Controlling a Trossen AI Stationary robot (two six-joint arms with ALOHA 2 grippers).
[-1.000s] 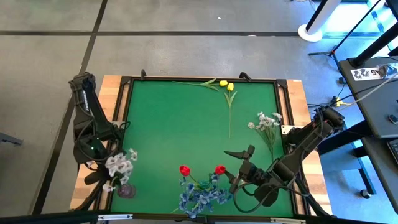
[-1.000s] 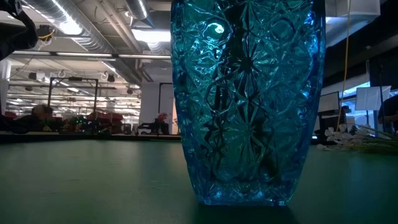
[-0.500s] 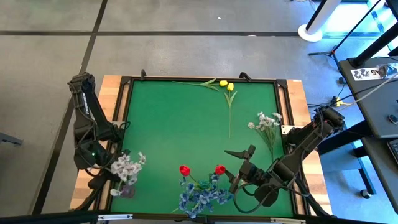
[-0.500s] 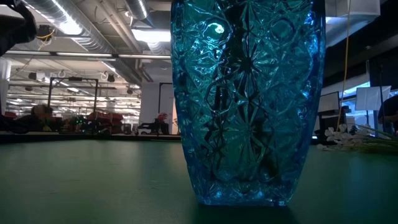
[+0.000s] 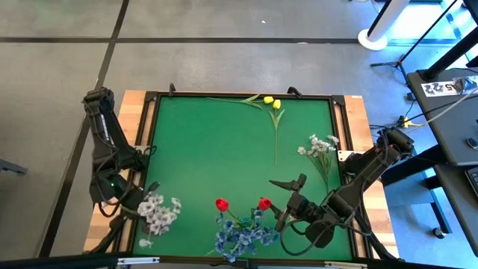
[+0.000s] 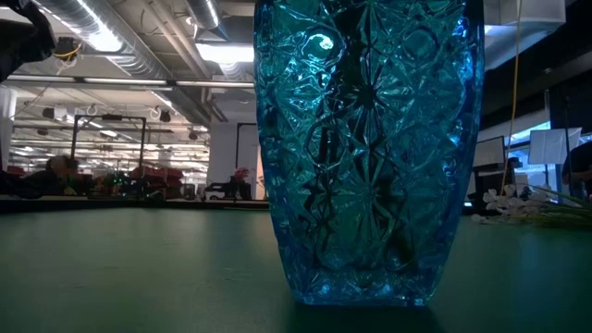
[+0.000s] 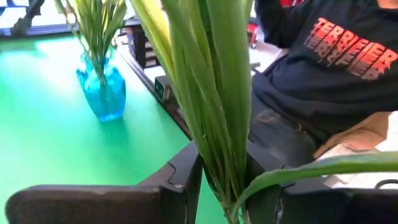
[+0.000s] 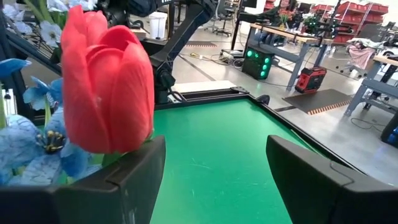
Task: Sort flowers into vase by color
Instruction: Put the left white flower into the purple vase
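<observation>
Gripping a bundle of green stalks, the left gripper (image 7: 224, 186) is closing its 2 dark fingers on the stems of a white small-blossom spray (image 5: 158, 215). From above, that spray is hanging over the near left corner of the green table (image 5: 216, 149), with the left arm reaching in from the left edge. The left wrist view is showing the stalks and long leaves rising between the fingers, a blue glass vase (image 7: 103, 93) with green stems standing on the mat farther off, and a person in a dark printed sweatshirt (image 7: 329, 68) sitting beyond the table edge.

The right gripper (image 5: 286, 196) is waiting near the front right of the table with its fingers spread wide, holding nothing. A red tulip (image 8: 106, 84) is sitting just beside one of its fingers in the right wrist view, next to blue blossoms.

Lying on the mat are 2 yellow tulips (image 5: 272, 103) at the far edge, a second white spray (image 5: 321, 146) near the right side, and 2 red tulips (image 5: 222, 204) with a bushy blue bunch (image 5: 240, 233) at the front centre. The low view is filled by a blue cut-glass vase (image 6: 368, 148) standing upright.
</observation>
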